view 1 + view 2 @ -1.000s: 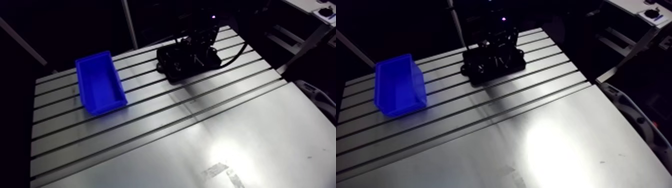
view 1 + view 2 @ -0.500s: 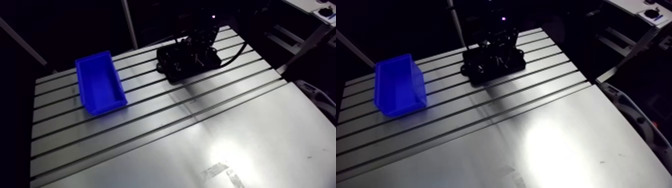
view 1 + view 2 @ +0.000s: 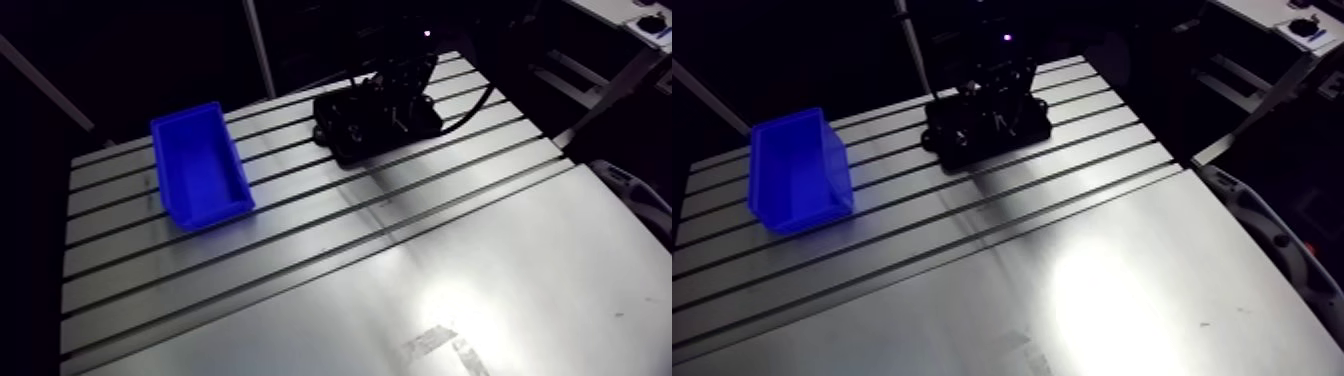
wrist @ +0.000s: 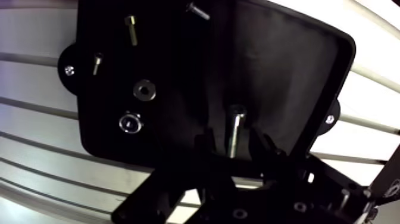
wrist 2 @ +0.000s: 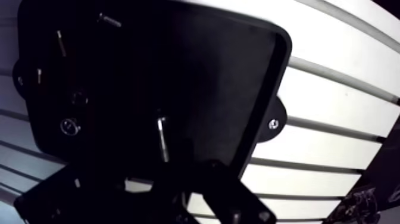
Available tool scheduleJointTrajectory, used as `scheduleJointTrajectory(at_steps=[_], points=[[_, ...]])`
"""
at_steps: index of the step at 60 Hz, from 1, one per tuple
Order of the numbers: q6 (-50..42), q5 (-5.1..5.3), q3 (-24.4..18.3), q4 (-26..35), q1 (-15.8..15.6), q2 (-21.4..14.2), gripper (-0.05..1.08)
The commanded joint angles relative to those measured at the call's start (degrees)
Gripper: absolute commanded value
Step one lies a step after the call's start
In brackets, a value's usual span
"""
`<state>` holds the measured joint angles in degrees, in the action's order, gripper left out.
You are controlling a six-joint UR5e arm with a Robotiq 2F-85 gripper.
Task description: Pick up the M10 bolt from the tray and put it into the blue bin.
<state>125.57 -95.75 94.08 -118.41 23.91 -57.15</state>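
You're seeing the pick barely starting: the gripper (image 4: 234,148) is holding its 2 fingers (image 4: 262,145) open astride the M10 bolt (image 4: 235,122), which is lying ungrasped in the black tray (image 4: 286,89), while the blue bin (image 3: 200,165) is waiting well apart.

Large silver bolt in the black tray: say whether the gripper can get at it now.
Probably yes: the gripper is open, a finger either side of the large silver bolt, and nothing else in the black tray crowds it.

Open table (image 3: 300,225) stretch separates tray (image 3: 340,138) from blue bin (image 3: 200,165).
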Motion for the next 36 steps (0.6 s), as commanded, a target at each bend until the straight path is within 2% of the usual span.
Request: scheduleJointTrajectory(at_steps=[1, 36], points=[[0.0, 0.0, 0.0, -0.3, 0.0, 0.2, 0.58], [0.0, 0.0, 0.2, -0.5, 0.0, 0.5, 0.62]])
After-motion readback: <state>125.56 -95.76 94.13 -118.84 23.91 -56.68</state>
